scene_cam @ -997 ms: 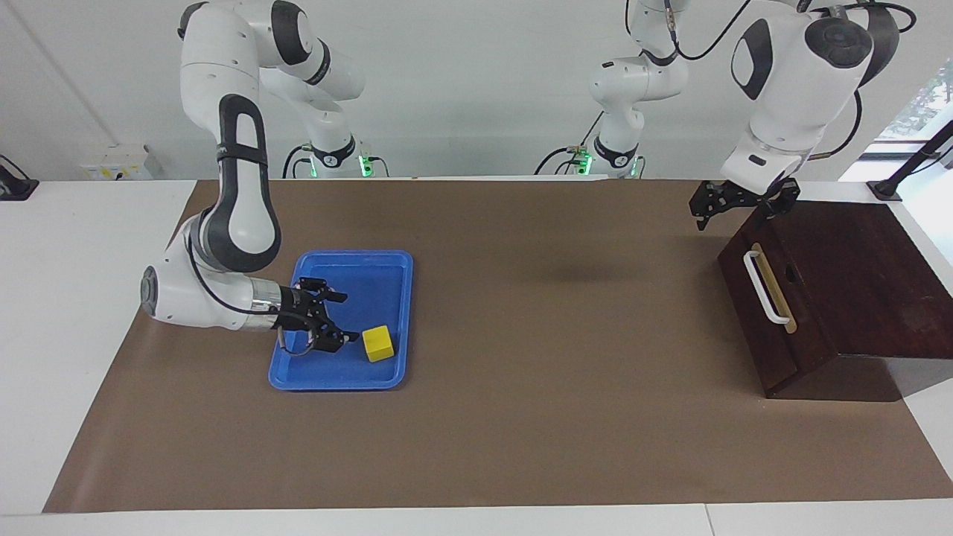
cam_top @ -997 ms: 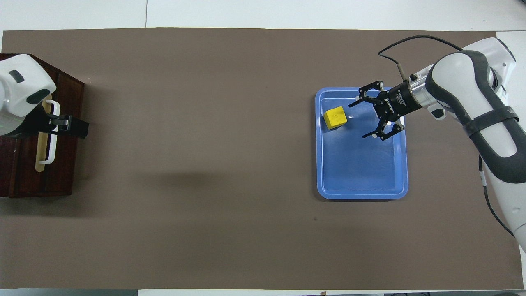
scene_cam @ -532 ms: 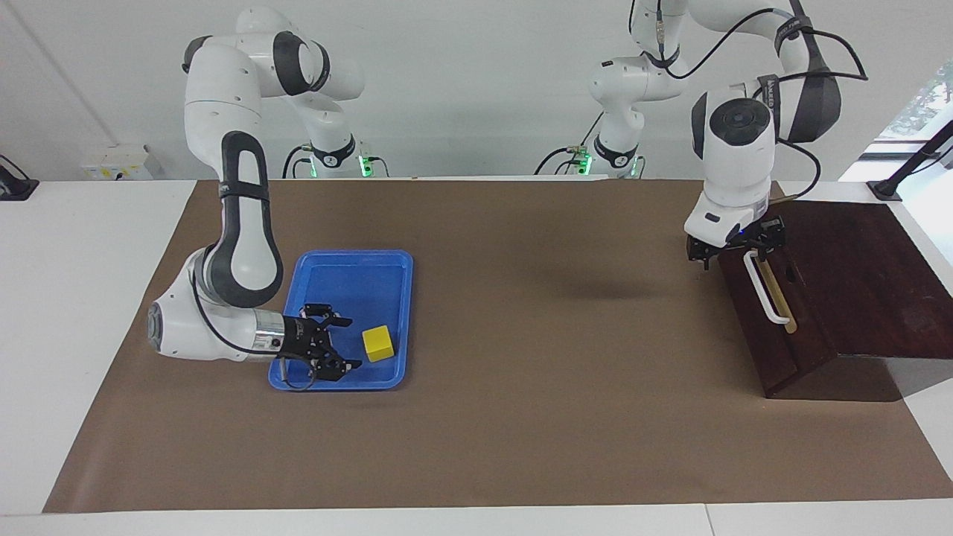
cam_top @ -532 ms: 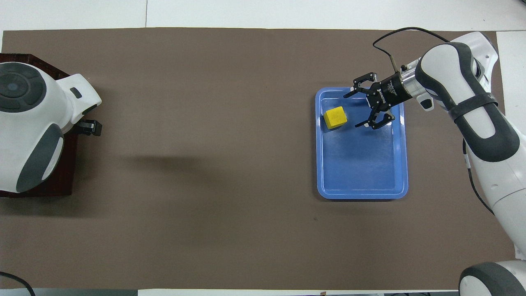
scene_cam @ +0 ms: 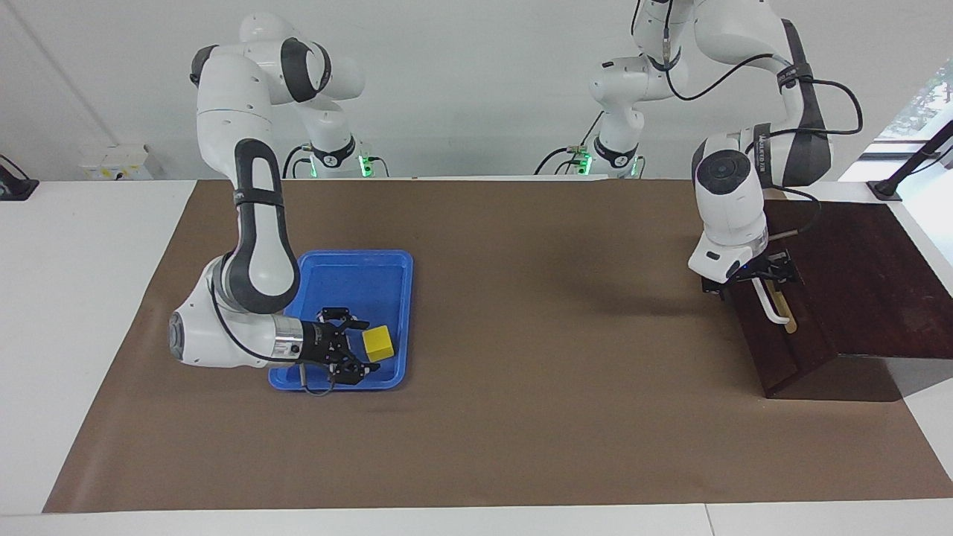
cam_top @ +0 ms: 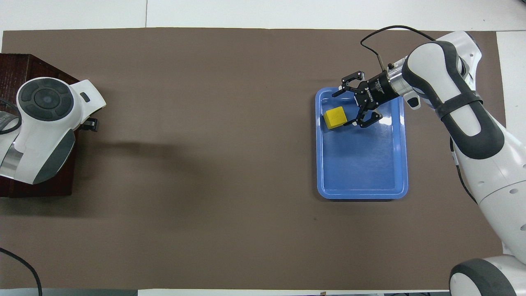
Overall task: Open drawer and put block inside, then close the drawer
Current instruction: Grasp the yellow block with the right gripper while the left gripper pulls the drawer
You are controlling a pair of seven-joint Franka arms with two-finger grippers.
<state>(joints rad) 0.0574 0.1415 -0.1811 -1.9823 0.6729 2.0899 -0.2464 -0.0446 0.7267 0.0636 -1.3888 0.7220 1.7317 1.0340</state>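
1. Right tool [scene_cam: 356, 345] [cam_top: 343, 103]: fingers spread open, lying low and sideways over the blue tray [scene_cam: 354, 275] [cam_top: 361, 164], just beside the block [scene_cam: 377, 343] [cam_top: 335, 117] (its fingers reach toward it on either side but have not closed on it).
2. Block: yellow cube resting in the tray, at the tray end farther from the robots.
3. Left tool [scene_cam: 752, 279]: at the white handle [scene_cam: 769, 305] of the drawer [scene_cam: 789, 335]; its fingers are open.
4. Drawer: shut, at the left arm's end of the worktop [scene_cam: 521, 372] [cam_top: 205, 164].
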